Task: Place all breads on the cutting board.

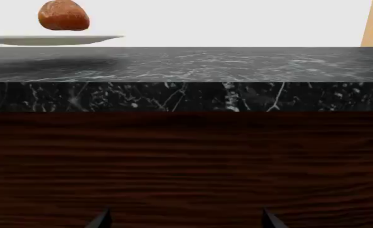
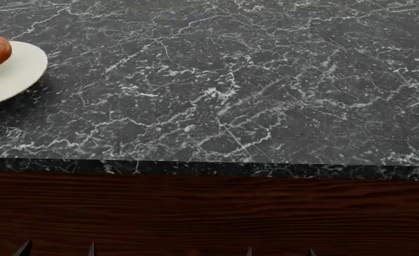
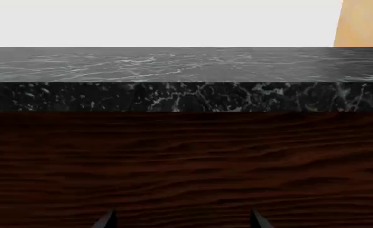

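**Nothing moved yet: the roll sat on its plate**

Left wrist view: we saw the bread roll (image 1: 63, 15) resting on the white plate (image 1: 97, 39) atop the counter (image 1: 186, 64), our left gripper (image 1: 185, 222) low before the wooden front, tips apart and empty

Head view: roll and plate lay at the counter's left edge; no cutting board showed

Right wrist view: our right gripper (image 3: 182, 221) hung apart, empty; a pale wooden slab (image 3: 364, 23), perhaps the board, showed beyond the far edge
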`<state>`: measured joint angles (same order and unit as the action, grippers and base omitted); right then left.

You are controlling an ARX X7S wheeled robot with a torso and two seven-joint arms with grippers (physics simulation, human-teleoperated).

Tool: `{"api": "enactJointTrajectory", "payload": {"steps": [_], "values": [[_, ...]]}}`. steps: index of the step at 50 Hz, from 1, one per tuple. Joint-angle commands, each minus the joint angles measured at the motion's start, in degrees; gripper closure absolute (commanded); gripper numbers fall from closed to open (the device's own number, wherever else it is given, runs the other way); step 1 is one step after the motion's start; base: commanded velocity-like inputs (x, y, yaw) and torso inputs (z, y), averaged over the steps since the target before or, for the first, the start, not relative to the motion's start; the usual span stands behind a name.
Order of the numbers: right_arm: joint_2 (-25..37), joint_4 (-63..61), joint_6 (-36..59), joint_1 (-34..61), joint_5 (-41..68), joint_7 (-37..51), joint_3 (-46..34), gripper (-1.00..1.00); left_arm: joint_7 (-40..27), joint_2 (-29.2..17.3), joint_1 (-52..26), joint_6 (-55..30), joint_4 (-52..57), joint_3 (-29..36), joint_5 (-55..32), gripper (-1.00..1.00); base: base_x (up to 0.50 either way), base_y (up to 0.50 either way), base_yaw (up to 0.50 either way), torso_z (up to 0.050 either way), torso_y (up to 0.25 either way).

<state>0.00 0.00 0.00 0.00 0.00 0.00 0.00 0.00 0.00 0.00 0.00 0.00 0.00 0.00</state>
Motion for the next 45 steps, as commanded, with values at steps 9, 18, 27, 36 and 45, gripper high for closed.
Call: {"api": "enactJointTrajectory", "payload": {"steps": [9,18,27,36,45], "values": [[2.0,0.6,0.3,0.5,2.2,3.0,-1.9,-1.00,-1.7,-2.1,0.4,-0.1,0.8,2.2,-2.7,-1.00,0.00,0.00,0.00,0.000,0.000],[3.2,-1.5,1.3,0.2,2.5,4.6,-3.3,-1.00,-3.9,-3.1,0.7,1.1,1.7,4.1,-2.1,-1.00,0.00,0.00,0.00,0.013,0.006],[4.3,-10.9,9.6,-0.1,2.6,7.0,-3.7,-1.00,-4.5,-4.0,-0.6,-11.2,11.6,5.2,-4.4,-1.00,0.00,0.00,0.00,0.050,0.029],[6.4,-28.8,27.5,4.1,5.9,7.8,-1.9,-1.00,-6.0,-6.6,-6.9,-30.7,27.8,6.6,-3.5,-1.00,0.00,0.00,0.00,0.050,0.029],[7.9,-36.7,43.2,14.9,6.1,9.5,-2.7,-1.00,-6.9,-7.1,-21.9,-52.7,38.3,10.8,-1.4,-1.00,0.00,0.00,0.00,0.050,0.028]]}}
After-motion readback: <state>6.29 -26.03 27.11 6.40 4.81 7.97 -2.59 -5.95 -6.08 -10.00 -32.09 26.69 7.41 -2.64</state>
